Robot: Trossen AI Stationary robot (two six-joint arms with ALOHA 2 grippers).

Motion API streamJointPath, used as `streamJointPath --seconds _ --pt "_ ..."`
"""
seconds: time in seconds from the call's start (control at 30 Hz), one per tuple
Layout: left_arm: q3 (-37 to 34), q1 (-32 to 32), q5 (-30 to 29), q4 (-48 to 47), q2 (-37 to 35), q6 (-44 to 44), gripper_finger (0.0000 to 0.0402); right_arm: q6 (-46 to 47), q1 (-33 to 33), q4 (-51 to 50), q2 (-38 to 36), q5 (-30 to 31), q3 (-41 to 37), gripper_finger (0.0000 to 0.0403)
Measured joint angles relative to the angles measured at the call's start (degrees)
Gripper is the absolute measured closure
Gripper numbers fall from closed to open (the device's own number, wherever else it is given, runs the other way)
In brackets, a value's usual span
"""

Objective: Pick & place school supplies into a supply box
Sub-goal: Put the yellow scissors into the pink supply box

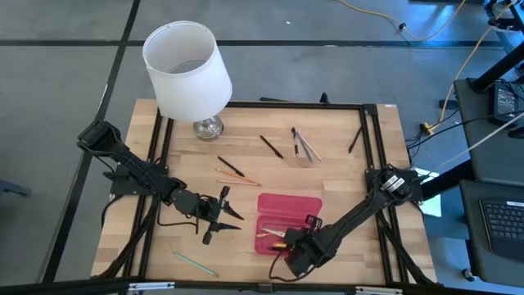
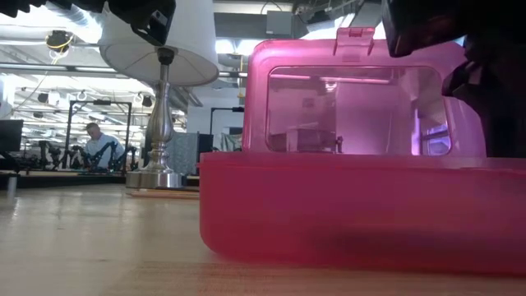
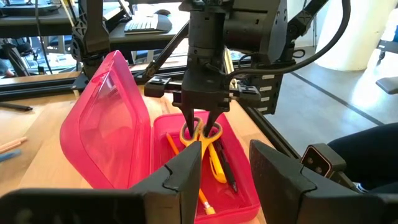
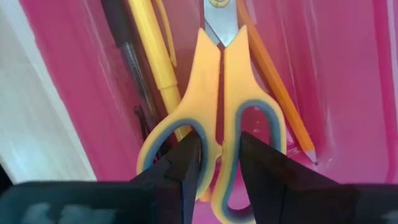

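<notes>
Pinching the handle loops of the scissors [image 4: 214,118], the right gripper [image 4: 214,165] hangs inside the open supply box [image 1: 288,205] at its near end. Scissors run lengthwise along the box, blades pointing away from the fingers, lying over an orange pencil [image 4: 273,93] and a black pen [image 4: 127,62]. Walls sit close on both sides, so the open room looks upward. Left gripper [image 1: 219,215] waits just beside the box, fingers spread, empty; loose pens [image 1: 272,146] lie well apart toward the lamp [image 1: 187,70].

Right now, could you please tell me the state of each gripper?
Left gripper: open, holding nothing.
Right gripper: fingers shut on the scissors over the supply box.
</notes>
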Motion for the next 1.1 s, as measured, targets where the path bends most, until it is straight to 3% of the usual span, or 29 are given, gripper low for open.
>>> streamJointPath --seconds 0.8,1.1 --pt "0.0 -0.1 0.0 0.0 0.0 0.0 0.0274 -1.4 -1.5 0.0 0.0 0.0 0.0 0.0285" --pt "0.0 -0.1 0.0 0.0 0.0 0.0 0.0274 -1.7 -1.6 -0.6 0.0 -0.3 0.1 0.0218"
